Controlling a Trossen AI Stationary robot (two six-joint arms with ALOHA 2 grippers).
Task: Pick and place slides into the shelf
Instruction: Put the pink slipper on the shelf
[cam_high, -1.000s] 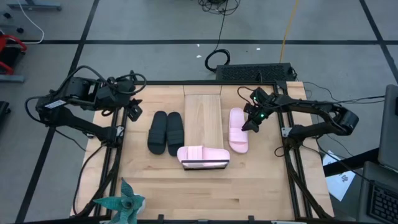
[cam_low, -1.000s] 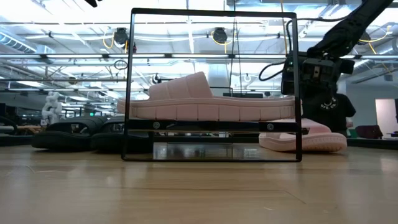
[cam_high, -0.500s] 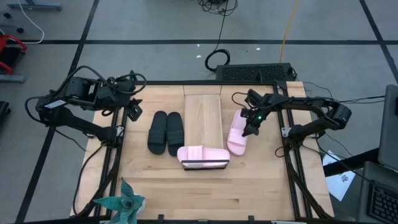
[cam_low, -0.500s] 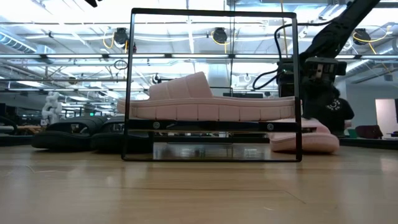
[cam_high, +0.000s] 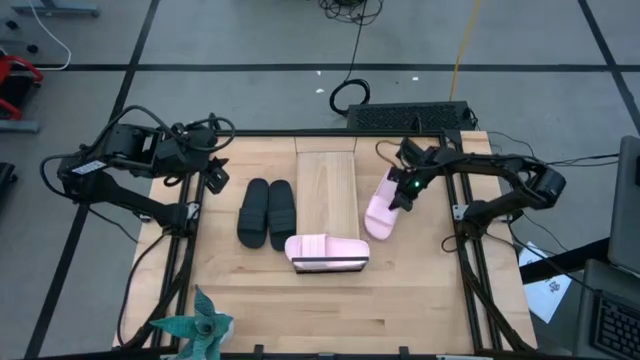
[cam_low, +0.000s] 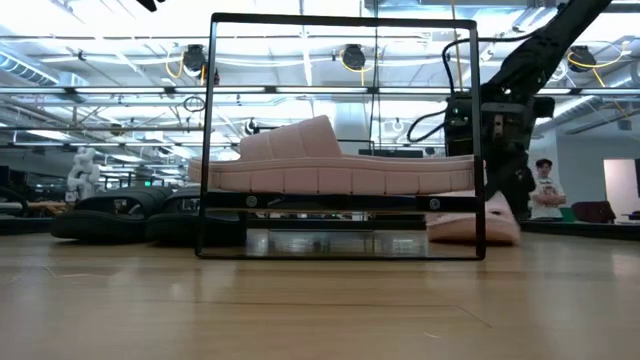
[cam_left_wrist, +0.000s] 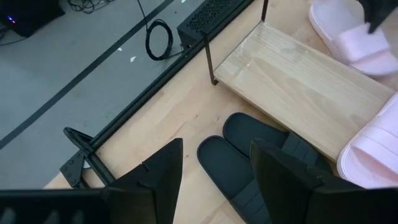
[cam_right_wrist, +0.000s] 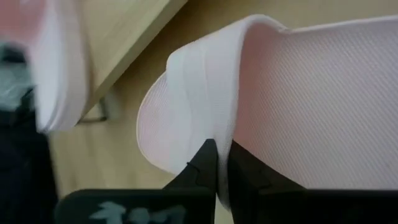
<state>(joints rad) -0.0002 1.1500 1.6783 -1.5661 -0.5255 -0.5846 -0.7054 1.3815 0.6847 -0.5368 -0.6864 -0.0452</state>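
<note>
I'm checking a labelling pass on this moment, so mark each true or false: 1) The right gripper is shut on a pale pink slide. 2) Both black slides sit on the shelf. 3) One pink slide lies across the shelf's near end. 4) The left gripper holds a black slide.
1) True: the right gripper is shut on the strap of the pale pink slide sandal lying right of the light-wood shelf with its dark metal frame.
2) False: the black slide sandal pair lies on the tabletop left of the shelf.
3) True: the second pale pink slide lies crosswise there.
4) False: the left gripper is open and empty, above the table's left side.
</note>
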